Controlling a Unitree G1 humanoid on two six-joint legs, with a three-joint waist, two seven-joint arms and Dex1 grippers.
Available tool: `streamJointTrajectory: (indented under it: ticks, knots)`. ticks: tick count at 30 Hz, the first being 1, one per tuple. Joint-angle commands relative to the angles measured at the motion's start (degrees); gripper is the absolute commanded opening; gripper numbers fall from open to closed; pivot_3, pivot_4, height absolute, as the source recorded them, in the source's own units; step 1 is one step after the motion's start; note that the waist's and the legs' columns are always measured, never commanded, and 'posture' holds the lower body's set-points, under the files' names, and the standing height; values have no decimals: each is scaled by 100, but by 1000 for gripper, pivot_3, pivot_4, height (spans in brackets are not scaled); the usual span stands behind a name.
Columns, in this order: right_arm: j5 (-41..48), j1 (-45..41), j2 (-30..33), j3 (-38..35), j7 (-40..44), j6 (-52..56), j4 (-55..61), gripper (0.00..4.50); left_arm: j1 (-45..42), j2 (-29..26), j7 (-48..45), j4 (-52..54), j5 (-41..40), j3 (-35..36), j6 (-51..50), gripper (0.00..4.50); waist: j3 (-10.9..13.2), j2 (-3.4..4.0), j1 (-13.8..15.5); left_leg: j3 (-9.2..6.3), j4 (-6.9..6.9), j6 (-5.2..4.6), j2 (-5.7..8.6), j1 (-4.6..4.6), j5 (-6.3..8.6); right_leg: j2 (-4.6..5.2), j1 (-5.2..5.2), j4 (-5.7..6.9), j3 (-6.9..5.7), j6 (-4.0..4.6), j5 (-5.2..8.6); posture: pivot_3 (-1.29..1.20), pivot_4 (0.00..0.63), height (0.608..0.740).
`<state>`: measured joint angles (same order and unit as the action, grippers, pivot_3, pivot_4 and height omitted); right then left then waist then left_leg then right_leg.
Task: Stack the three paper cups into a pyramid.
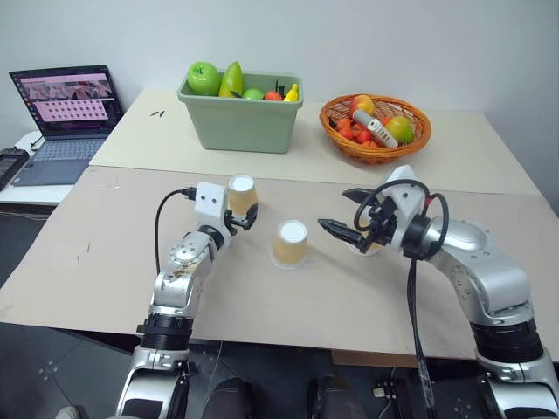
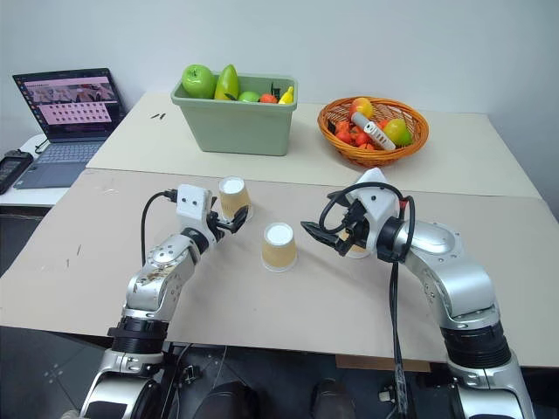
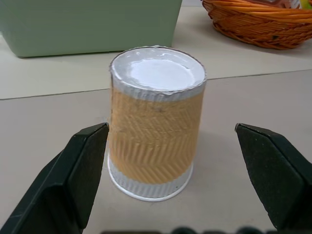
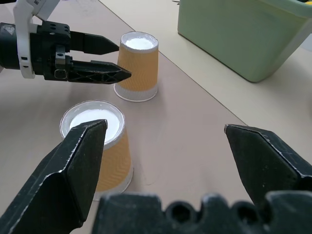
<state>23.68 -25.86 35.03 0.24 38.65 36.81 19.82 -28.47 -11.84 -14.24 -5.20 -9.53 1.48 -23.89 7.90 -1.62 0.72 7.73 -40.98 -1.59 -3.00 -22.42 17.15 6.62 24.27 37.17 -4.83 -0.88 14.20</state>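
Observation:
Three paper cups stand upside down on the tan table, with orange sides and white bases up. One cup (image 1: 242, 194) stands at the left, just ahead of my left gripper (image 1: 247, 216). In the left wrist view this cup (image 3: 156, 122) sits between the open black fingers (image 3: 83, 165), ungripped. The second cup (image 1: 290, 243) stands alone in the middle. The third cup (image 1: 370, 248) is mostly hidden behind my right gripper (image 1: 336, 209), which hovers open to the right of the middle cup (image 4: 100, 146) with nothing between its fingers.
A green bin (image 1: 240, 127) holding fruit stands at the back of the table, behind the left cup. An orange wicker basket (image 1: 376, 157) with fruit is at the back right. A laptop (image 1: 65, 113) sits on a side table at the far left.

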Motion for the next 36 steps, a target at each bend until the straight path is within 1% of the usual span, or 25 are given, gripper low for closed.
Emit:
streamJointTrajectory:
  ticks: [1, 6, 12, 17, 21, 30, 33, 35, 36]
  knots:
    - [8, 38, 19, -210, -55, -154, 262, 4500, -373, -103, -162, -339, 88, -4, 303, 4425, 0, 0, 6, 0, 0, 0, 0, 0, 0, 0, -1, 0, -3, 0, 0, 0, 150, 708]
    - [-5, 68, -3, -224, -113, -149, 292, 4500, -941, -244, -513, -1382, 230, -89, 790, 4425, 0, 0, 2, 2, 0, 0, 2, -6, 0, 0, 0, -4, -11, 0, 0, 0, 150, 708]
    - [-20, 113, -14, -241, -155, -162, 301, 4500, -1532, -160, -919, -2541, 291, -142, 1383, 4425, 0, 0, -3, 17, -2, 0, 3, -15, 0, 0, 0, -5, -21, -1, 0, 0, 150, 708]
    - [-27, 131, -18, -249, -192, -174, 295, 4500, -1968, -112, -1030, -3235, 313, -77, 1763, 4425, 0, 0, -3, 17, -6, 1, 2, -30, -1, 0, 3, -5, -37, -1, 0, 0, 150, 708]
    - [-30, 159, -18, -250, -199, -178, 302, 4500, -2169, -111, -1062, -3502, 299, -36, 1959, 4425, 0, 0, -3, 11, -9, 1, 3, -40, -1, 0, 3, -4, -49, -2, 0, 0, 150, 708]
    - [-48, 175, -28, -221, -207, -175, 307, 4500, -2212, -93, -1135, -3493, 255, 18, 2034, 4425, 0, 0, -4, 7, -11, 1, 3, -45, -1, 0, 3, -3, -58, -3, 0, 0, 150, 708]
    - [-59, 169, -19, -221, -198, -184, 288, 4500, -2203, -87, -1148, -3488, 242, 43, 2010, 3654, 0, 0, -6, 7, -11, 1, 3, -45, -1, 0, 3, -3, -58, -3, 0, 0, 150, 708]
    - [-63, 167, -15, -218, -198, -179, 290, 4500, -2199, -87, -1152, -3480, 229, 61, 1995, 2859, 0, 0, -6, 7, -10, 1, 3, -45, -1, 0, 3, -3, -58, -3, 0, 0, 150, 708]
    - [-66, 163, -13, -217, -198, -176, 287, 4500, -2202, -87, -1158, -3483, 223, 67, 1986, 2849, 0, 0, -6, 7, -10, 1, 3, -45, -1, 0, 3, -3, -58, -3, 0, 0, 150, 708]
